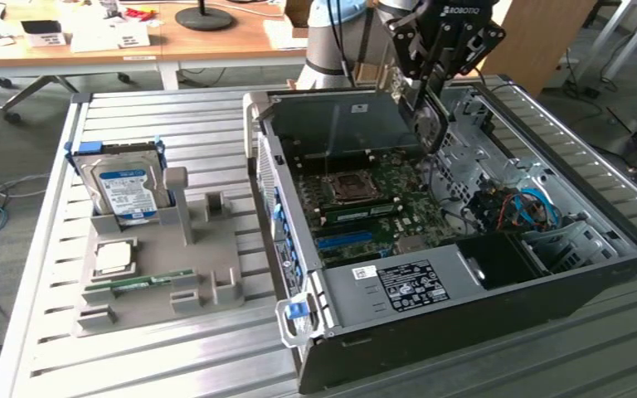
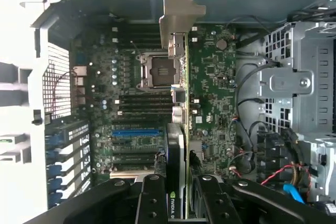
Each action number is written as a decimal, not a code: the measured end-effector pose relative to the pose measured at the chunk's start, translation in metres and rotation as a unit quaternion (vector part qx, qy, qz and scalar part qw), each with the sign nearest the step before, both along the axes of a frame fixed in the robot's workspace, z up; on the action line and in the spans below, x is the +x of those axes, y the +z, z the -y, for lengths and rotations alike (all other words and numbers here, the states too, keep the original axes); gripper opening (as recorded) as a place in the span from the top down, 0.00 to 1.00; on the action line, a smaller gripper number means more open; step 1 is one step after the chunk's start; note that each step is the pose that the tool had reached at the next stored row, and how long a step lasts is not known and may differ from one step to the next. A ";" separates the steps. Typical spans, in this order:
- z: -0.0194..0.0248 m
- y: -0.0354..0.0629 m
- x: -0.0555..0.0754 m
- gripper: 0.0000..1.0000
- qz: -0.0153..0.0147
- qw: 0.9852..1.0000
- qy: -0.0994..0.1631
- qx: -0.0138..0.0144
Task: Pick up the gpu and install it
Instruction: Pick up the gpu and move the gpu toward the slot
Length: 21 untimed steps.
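Exterior view, its left to its right.

Slatted metal table, with a wooden desk behind it. A grey parts fixture sits on the table's left part. A hard drive with a blue-white label stands upright at the back of the fixture. In front of it a square silver chip lies flat, then a narrow green RAM stick, also flat.

Middle: open PC case on its side, open face up. Motherboard on the case floor, CPU socket exposed.

Over the far half of the case the gripper hangs from the robot arm, clamped on the gpu. The card is off the fixture, held on edge above the case opening, over the motherboard, just to the exterior view's right of the socket. Its lower edge is clear of the board.

Further right: blue cables, metal drive cage.

Wrist view, looking along the card: gripper, black fingers pinching both faces of the gpu. Black cooler on one face, green board edge on the other, silver end bracket at the far end near the case wall. The card lines up just beside the CPU socket, over the motherboard, with the end of the blue slot near it.
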State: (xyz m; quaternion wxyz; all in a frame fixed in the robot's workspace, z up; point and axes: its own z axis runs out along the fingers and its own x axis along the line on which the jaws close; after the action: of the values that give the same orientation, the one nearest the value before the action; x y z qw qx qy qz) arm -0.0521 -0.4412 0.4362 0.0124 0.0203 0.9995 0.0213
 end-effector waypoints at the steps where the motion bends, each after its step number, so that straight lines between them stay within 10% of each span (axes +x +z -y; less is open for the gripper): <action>1: 0.0000 0.0000 0.003 0.73 0.000 1.000 0.000 0.000; 21: 0.0000 0.0000 0.052 0.73 0.000 1.000 0.000 0.000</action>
State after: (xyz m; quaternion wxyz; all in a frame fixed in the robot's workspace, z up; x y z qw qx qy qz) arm 0.0002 -0.4412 0.4362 0.0125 0.0203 0.9995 0.0216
